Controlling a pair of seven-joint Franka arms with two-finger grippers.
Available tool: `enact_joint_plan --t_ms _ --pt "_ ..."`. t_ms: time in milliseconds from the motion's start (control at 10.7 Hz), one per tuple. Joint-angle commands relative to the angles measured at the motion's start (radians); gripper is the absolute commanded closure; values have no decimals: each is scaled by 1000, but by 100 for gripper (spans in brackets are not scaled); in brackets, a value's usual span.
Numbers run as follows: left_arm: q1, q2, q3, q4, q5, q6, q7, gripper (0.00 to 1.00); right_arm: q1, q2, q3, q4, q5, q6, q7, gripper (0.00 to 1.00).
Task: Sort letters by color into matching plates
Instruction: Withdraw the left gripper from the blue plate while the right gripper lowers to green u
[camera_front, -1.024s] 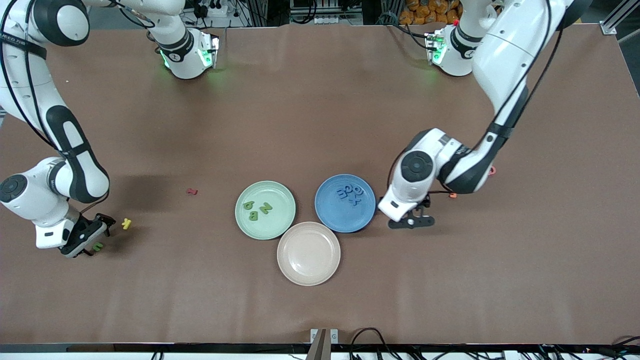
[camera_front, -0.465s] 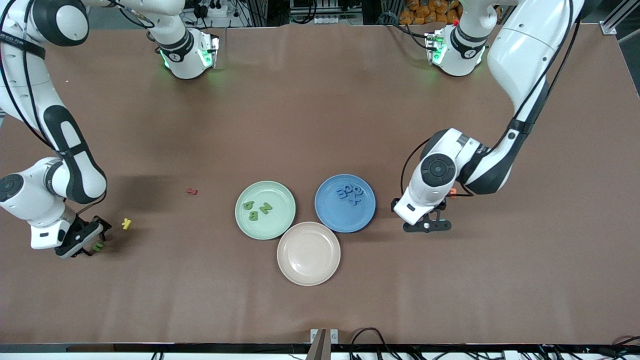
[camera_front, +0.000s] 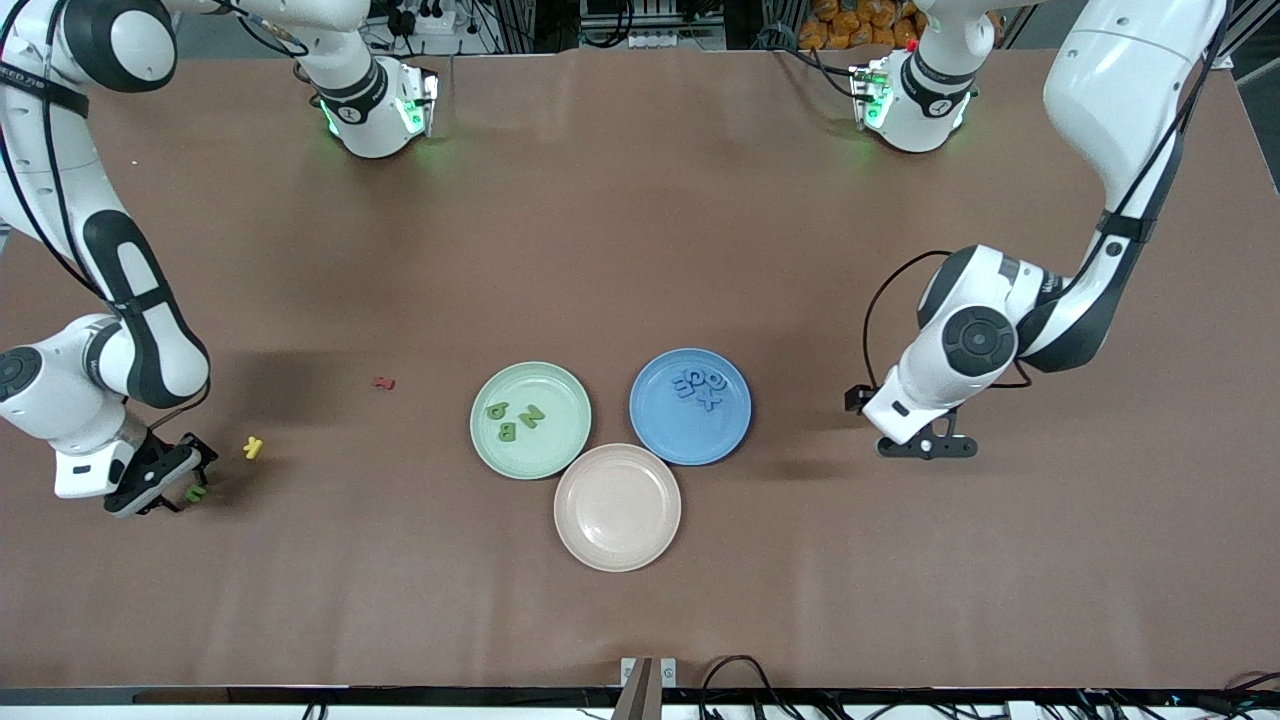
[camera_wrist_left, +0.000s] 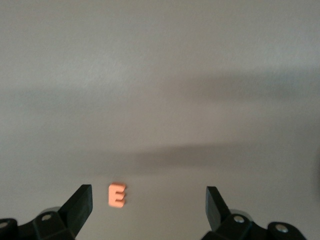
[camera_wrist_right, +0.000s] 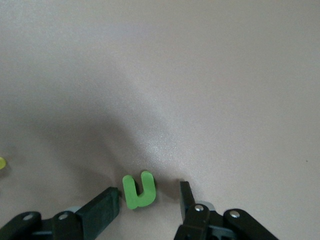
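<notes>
Here the right gripper (camera_wrist_right: 147, 200) sits low at the table's (camera_front: 640, 200) right-arm end, its jaws partly spread on either side of a green letter U (camera_wrist_right: 138, 190) that lies flat between the fingertips; no contact shows on either side yet. To do this step well, I judge the fingers should come in evenly on the letter's 2 flat sides, low enough to catch so thin a piece, then lift straight before carrying it to the mint green plate (camera_front: 560, 380) near the table's middle, where 3 green letters (camera_front: 515, 418) already lie.

The blue plate (camera_front: 735, 420) beside it holds a cluster of blue letters (camera_front: 698, 387), and a bare beige plate (camera_front: 617, 507) touches both, nearer the front edge. The left gripper (camera_wrist_left: 149, 200) hovers with jaws spread wide toward the left-arm end, over an orange letter E (camera_wrist_left: 117, 194).

A yellow letter (camera_front: 253, 448) lies just beside the green U and could be nudged; a red letter (camera_front: 384, 382) sits between there and the mint plate. Neither stands in the carrying path if the lift is high.
</notes>
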Motion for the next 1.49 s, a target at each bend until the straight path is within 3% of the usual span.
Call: enact_joint_plan --t_ms 0,465,651,931,1210,1396 --pt "-113 -161 138 -143 -151 -2 123 0 -19 15 22 15 8 10 15 42" --pt "-183 -345 321 -289 -256 -2 362 0 -16 15 45 15 10 10 35 45" --pt "-191 -427 379 -303 -303 -64 448 0 -16 15 45 13 8 10 35 46" --pt "-193 -487 421 -215 -327 -190 458 0 -19 15 45 13 8 10 35 46" --pt "-179 -530 423 -106 -328 -220 410 0 -30 15 45 9 8 10 33 41" --pt "-173 -516 423 29 -351 -337 410 0 -31 15 45 7 7 10 33 40"
